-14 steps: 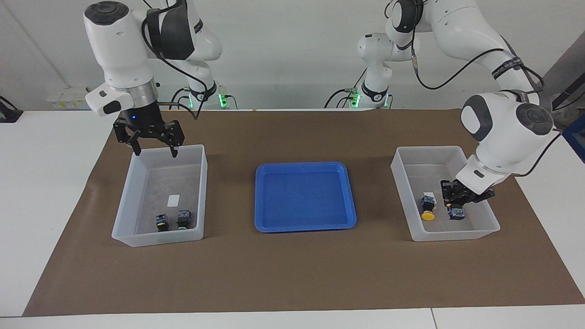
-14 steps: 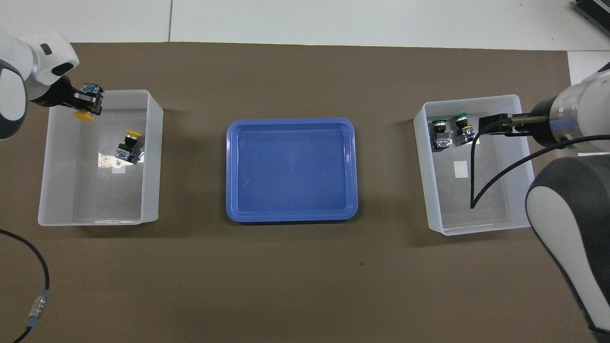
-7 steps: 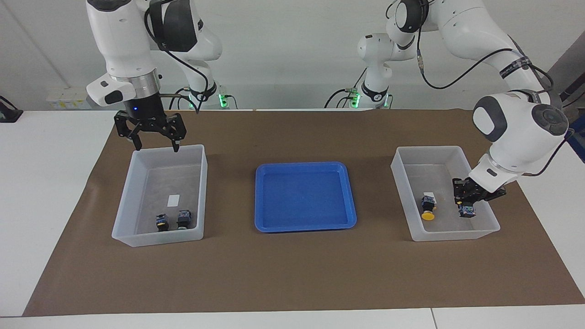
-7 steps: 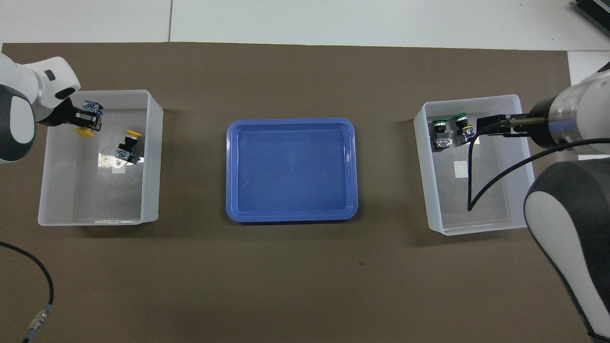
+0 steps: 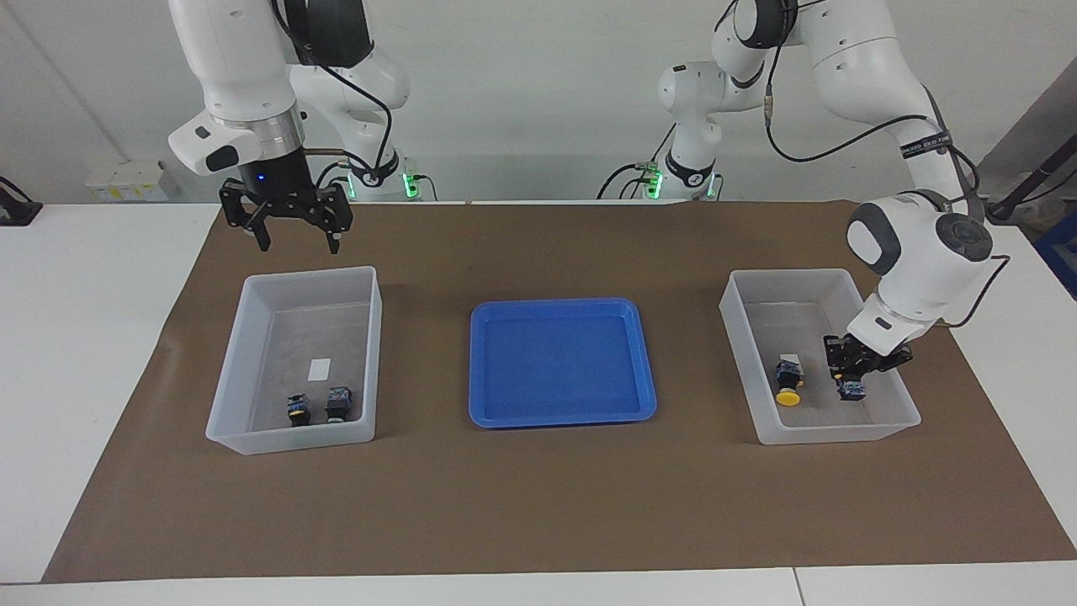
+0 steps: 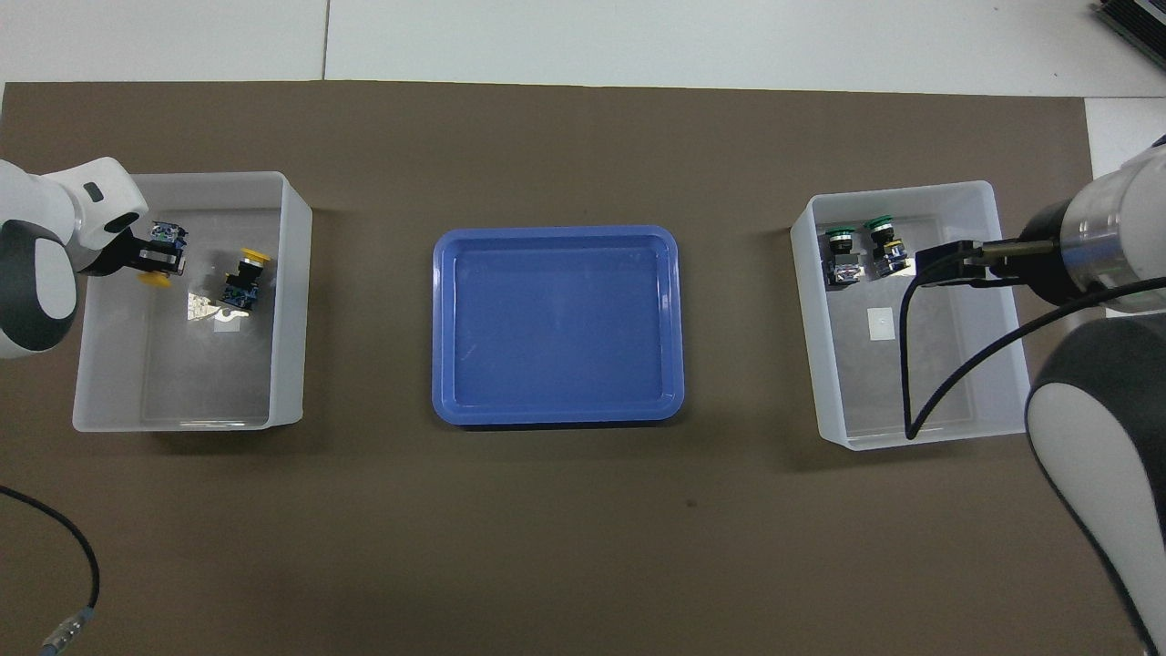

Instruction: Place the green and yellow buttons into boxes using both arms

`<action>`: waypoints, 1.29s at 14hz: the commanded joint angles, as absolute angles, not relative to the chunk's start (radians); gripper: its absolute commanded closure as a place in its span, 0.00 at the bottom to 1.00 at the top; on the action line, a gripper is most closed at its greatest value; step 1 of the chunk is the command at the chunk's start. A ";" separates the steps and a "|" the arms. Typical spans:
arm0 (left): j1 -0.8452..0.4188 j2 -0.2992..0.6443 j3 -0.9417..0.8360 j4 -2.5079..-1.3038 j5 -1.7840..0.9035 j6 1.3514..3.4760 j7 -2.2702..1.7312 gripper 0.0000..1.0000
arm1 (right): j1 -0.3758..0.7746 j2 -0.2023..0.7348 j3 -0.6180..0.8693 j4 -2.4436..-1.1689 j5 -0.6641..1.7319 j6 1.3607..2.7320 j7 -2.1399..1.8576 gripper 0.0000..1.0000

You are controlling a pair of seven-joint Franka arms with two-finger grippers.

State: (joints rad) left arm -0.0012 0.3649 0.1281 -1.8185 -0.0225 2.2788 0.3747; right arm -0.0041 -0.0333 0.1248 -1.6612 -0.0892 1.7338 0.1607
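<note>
1. Change since the earlier frames: the left hand has sunk lower inside its box with the yellow button it carries; the right hand has risen clear of its box and drawn back toward the robots.
2. Held yellow button: clamped in the closed left hand, low inside the box at the left arm's end, whether it touches the floor I cannot tell.
3. Second yellow button: lying on that box's floor, just beside the held one, next to a white label.
4. Two green buttons: side by side on the floor of the box at the right arm's end, at its end farther from the robots.
5. Right hand: fingers spread wide, holding nothing, high over the inside of its box.
6. Blue tray: between the boxes, on the mat on the white table.
</note>
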 commanded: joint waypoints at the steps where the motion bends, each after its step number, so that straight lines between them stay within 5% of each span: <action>1: -0.006 0.357 0.123 -1.859 -0.009 2.324 0.382 0.34 | 0.054 -0.026 0.048 -1.644 -0.058 1.710 0.133 0.00; 2: -0.009 0.357 0.123 -1.859 -0.009 2.322 0.382 0.21 | 0.057 -0.026 0.046 -1.644 -0.058 1.692 0.135 0.00; 4: -0.011 0.359 0.123 -1.847 -0.009 2.306 0.382 0.10 | 0.049 -0.035 0.049 -1.647 -0.060 1.648 0.153 0.00; 13: -0.139 0.373 0.120 -1.418 -0.020 1.753 0.207 0.10 | 0.058 -0.026 0.046 -1.660 -0.066 1.643 0.190 0.00; 18: -0.204 0.356 0.113 -1.335 -0.029 1.597 0.144 0.10 | 0.166 -0.028 -0.069 -1.660 -0.061 1.629 0.155 0.00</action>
State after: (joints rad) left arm -0.1751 0.3565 0.1026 -1.3654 -0.0247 1.6486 0.1724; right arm 0.1153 -0.0282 -0.0075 -1.6598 -0.0872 1.6298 0.1813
